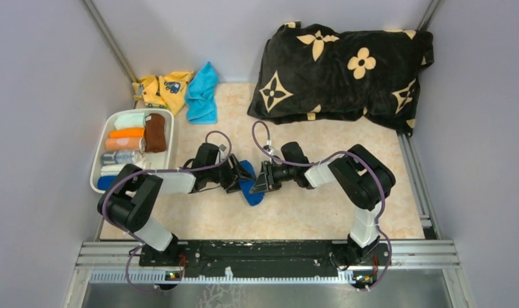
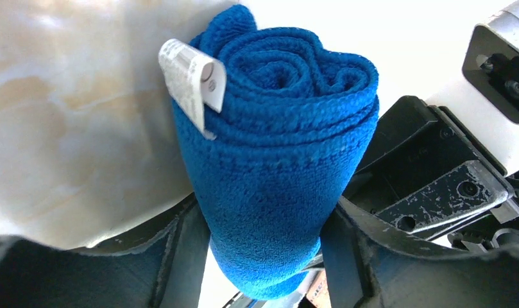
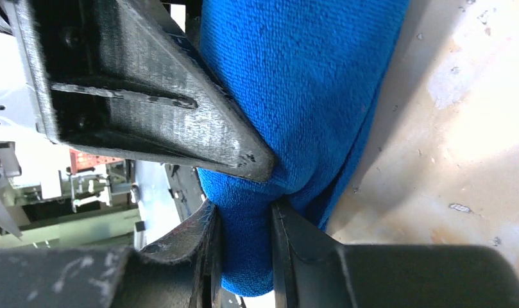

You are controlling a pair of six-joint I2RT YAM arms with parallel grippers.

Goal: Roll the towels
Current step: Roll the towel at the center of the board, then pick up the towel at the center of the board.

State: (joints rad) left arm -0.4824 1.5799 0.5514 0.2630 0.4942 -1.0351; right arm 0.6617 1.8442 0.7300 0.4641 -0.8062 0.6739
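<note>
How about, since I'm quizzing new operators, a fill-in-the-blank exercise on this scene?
The right gripper clamps one rolled ____ towel, and the left gripper is closing around it. The white bin at the left edge of the table holds ____ towels of several colours. The black floral pillow lies at the far ____ corner.
Missing words: blue; rolled; right.

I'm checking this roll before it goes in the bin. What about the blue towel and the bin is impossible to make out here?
- Top view: the blue towel is mostly covered by the left hand and right hand.
- Left wrist view: the white tag is too washed out to read.
- Right wrist view: the towel's spiral end is out of frame; only its side shows.
- Top view: the bin contents are too small to count.
</note>
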